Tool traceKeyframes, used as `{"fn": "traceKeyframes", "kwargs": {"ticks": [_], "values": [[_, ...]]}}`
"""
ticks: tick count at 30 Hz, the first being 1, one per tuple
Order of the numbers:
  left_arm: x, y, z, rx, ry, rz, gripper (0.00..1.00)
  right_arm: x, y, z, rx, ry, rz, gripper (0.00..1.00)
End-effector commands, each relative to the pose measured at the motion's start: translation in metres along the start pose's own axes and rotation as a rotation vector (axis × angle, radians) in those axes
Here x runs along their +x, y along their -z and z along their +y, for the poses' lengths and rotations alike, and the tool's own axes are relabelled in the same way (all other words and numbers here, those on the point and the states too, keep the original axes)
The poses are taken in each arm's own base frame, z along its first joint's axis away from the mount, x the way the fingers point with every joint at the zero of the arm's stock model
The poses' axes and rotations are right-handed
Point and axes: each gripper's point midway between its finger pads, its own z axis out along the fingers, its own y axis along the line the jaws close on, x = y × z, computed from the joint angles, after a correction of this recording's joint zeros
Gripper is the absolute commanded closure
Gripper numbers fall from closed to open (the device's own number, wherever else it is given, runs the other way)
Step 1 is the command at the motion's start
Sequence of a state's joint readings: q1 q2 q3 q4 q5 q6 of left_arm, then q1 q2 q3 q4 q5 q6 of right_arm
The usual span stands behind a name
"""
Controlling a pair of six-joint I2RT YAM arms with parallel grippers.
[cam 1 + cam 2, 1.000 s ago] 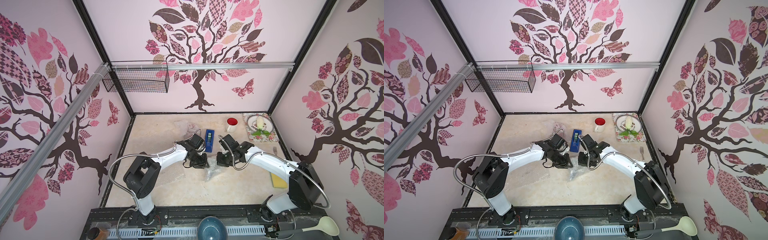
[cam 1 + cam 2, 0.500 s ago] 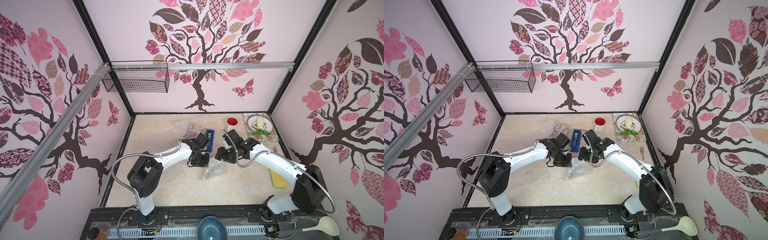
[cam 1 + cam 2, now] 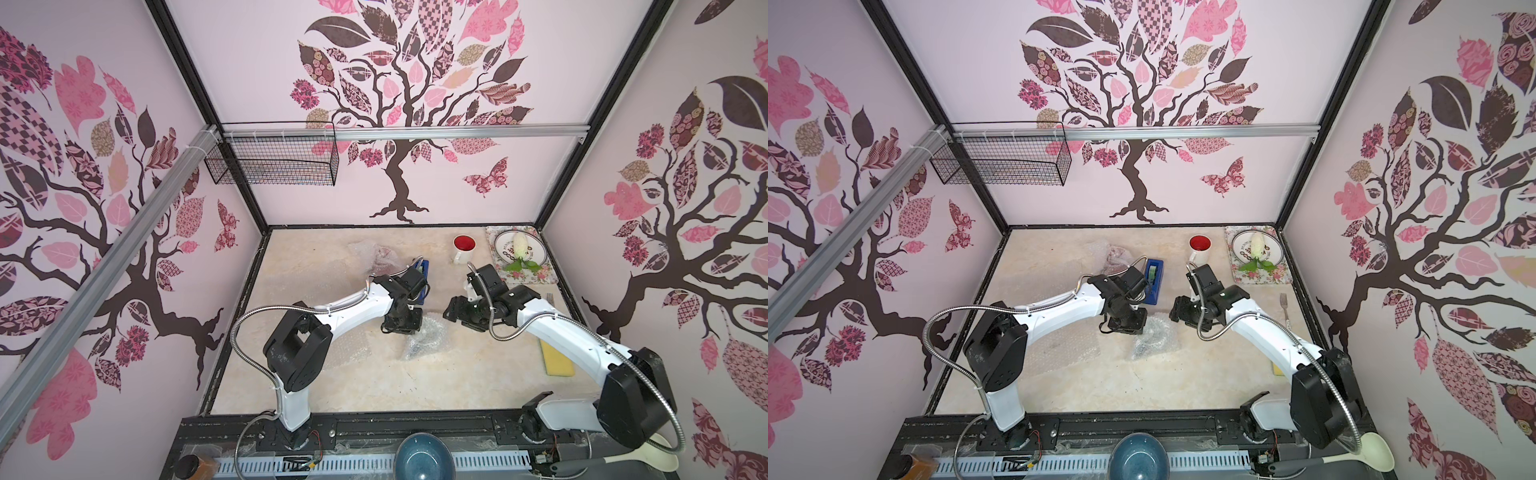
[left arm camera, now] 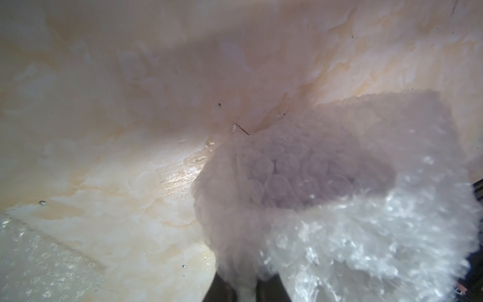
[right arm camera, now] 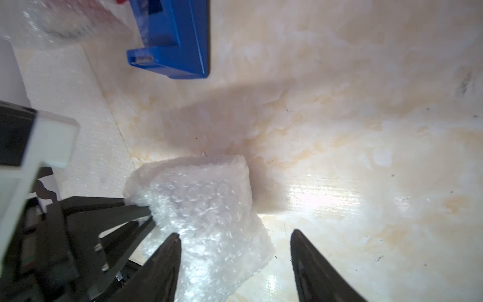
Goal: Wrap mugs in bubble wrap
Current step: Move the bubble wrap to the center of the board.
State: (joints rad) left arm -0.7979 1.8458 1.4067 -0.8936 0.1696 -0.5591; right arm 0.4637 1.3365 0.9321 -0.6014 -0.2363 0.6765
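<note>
The left gripper point(image 5: 149, 210) is clamped on the edge of a crumpled wrap point(image 3: 424, 338) bundle in the middle of the table point(image 3: 374, 386) — something lavender shows through the bubbles (left wrist view). The right gripper point(image 5: 235, 251) stands just beside the bundle, jaws apart, holding nothing. A white mug point(image 3: 463, 248) sits upright near the back edge — bare, well apart from the bundle.
</note>
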Motion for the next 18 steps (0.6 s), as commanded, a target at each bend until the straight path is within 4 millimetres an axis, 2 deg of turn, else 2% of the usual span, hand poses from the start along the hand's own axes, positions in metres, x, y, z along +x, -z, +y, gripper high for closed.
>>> {"fn": "traceKeyframes", "kwargs": {"ticks": [1, 3, 6, 8, 11, 13, 18], "values": [[-0.010, 0.015, 0.013, -0.089, -0.021, -0.032, 1.00, -0.019, 0.010, 0.016, -0.040, 0.031, -0.077, 0.30], [-0.011, 0.025, 0.022, -0.110, -0.017, -0.046, 1.00, -0.028, 0.011, 0.020, -0.043, 0.044, -0.092, 0.29], [-0.006, 0.047, 0.053, -0.168, 0.013, -0.067, 1.00, -0.044, 0.010, 0.034, -0.103, 0.083, -0.108, 0.26], [0.005, 0.058, 0.077, -0.188, 0.053, -0.068, 1.00, -0.056, 0.005, 0.047, -0.171, 0.110, -0.119, 0.25], [0.024, 0.068, 0.108, -0.201, 0.125, -0.072, 1.00, -0.075, -0.006, 0.077, -0.359, 0.125, -0.105, 0.27], [0.031, 0.071, 0.117, -0.172, 0.158, -0.084, 1.00, -0.083, -0.019, 0.090, -0.429, 0.131, -0.094, 0.30], [0.043, 0.065, 0.123, -0.130, 0.242, -0.054, 1.00, -0.095, -0.051, 0.103, -0.495, 0.126, -0.038, 0.36]]}}
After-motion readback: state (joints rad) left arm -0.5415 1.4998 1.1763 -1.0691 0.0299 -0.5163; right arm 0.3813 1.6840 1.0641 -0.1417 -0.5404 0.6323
